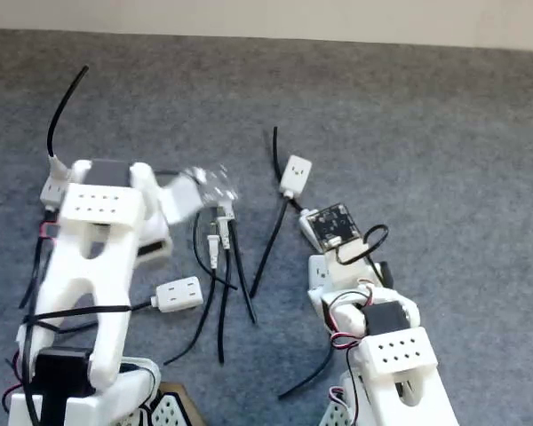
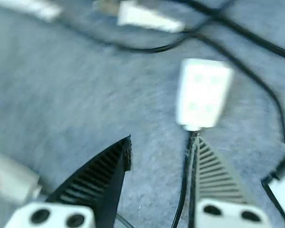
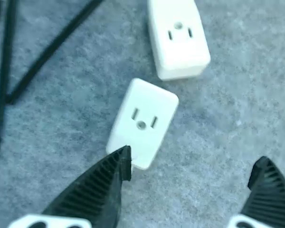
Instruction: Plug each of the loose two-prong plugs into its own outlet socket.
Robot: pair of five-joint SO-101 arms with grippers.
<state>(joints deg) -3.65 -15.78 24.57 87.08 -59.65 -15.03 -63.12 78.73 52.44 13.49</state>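
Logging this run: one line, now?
left claw open, near corded socket | right claw open, beside nearest socket | plugs loose

I saw white outlet sockets (image 3: 142,121) and black cords (image 1: 220,302) lying on a mottled blue-grey mat (image 1: 426,133). The arms (image 1: 89,257) were white with red and black wiring (image 1: 342,337), and the fingers (image 3: 99,185) of the right gripper (image 3: 194,159) were black with fine ribbed ridges.

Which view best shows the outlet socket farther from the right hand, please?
The right wrist view: the farther socket lies face up, slots plain. The high view gives it as a small white block; the left wrist view's blurred socket may be another.
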